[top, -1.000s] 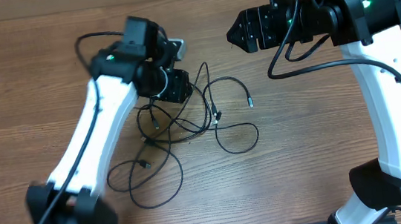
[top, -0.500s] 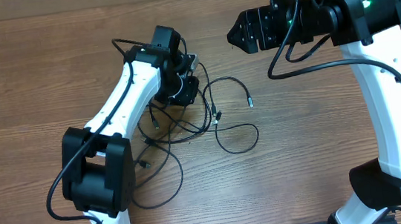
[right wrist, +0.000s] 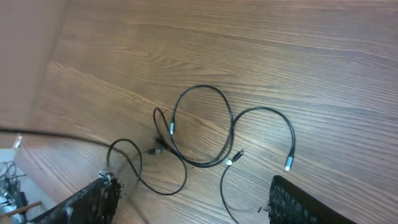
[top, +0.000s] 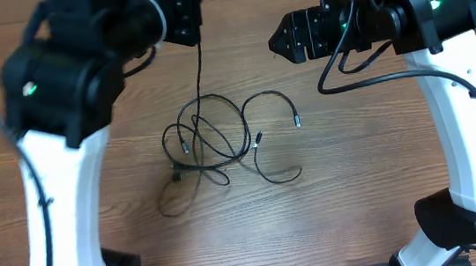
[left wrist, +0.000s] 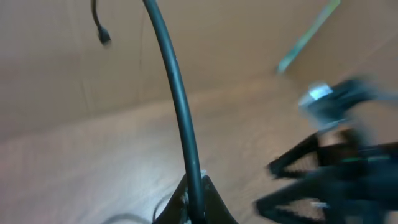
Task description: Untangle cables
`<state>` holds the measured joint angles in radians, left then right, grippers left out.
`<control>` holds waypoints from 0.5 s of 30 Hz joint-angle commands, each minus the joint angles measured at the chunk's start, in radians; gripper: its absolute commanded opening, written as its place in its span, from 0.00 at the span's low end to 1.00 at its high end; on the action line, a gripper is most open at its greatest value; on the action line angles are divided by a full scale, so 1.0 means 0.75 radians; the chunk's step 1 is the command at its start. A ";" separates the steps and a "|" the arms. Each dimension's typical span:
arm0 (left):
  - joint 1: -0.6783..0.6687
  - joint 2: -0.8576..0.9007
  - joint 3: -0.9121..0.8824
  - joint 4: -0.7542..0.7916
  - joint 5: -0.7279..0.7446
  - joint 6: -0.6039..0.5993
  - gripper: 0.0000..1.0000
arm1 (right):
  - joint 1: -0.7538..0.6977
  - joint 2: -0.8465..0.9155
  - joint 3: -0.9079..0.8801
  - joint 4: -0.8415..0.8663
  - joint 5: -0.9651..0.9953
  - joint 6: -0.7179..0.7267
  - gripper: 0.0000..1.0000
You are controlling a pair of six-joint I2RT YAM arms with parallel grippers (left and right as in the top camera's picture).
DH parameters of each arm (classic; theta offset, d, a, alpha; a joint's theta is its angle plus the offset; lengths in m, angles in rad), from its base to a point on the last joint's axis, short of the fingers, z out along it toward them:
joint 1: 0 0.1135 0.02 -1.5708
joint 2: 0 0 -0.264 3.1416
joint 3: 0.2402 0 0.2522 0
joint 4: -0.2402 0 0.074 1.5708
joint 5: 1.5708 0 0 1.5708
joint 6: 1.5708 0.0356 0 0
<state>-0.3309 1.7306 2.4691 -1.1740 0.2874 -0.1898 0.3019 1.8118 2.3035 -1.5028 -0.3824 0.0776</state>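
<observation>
overhead: left end effector (top: 179, 15) sits high at the top edge, clenched on one strand (top: 199, 66) of the cables (top: 212, 140). the strand runs straight down from it into the tangle. the rest of the cables lie in overlapping loops on the worktop (top: 383, 162), about mid-way between the two arms. one silver plug end (top: 297, 123) lies out to the right of the loops. right end effector (top: 277, 42) is up near the top, pointing left, well apart from the cables and touching nothing.

left wrist: fingertips (left wrist: 202, 202) pinched together on the black strand, which rises from between them and curves out of the top of frame. a small plug tip (left wrist: 102, 37) hangs at upper left. the dark shape at right is too blurred to identify.

right wrist: both fingers (right wrist: 292, 202) show at the lower corners, spread wide, nothing between them. the looped cables lie on the wood beyond, with two plug tips showing pale.
</observation>
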 commanded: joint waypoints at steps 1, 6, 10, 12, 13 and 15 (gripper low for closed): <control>0.055 -0.006 0.138 0.044 -0.008 -0.115 0.04 | -0.006 0.002 0.000 0.013 -0.026 -0.011 0.75; 0.180 -0.050 0.343 0.220 -0.007 -0.283 0.04 | -0.006 0.002 0.000 0.015 -0.033 -0.011 0.75; 0.281 -0.076 0.394 0.436 0.002 -0.429 0.04 | -0.003 0.004 -0.001 0.014 -0.089 -0.012 0.75; 0.317 -0.078 0.395 0.545 0.002 -0.476 0.04 | -0.003 0.011 -0.002 0.016 -0.096 -0.012 0.75; 0.337 -0.078 0.394 0.598 0.002 -0.506 0.04 | -0.003 0.016 -0.003 0.017 -0.096 -0.012 0.75; 0.373 -0.078 0.394 0.688 0.002 -0.563 0.04 | -0.003 0.023 -0.014 0.018 -0.096 -0.012 0.75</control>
<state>-0.0914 1.6852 2.7499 -0.7311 0.2871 -0.4957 0.3019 1.8122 2.3035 -1.4944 -0.4328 0.0772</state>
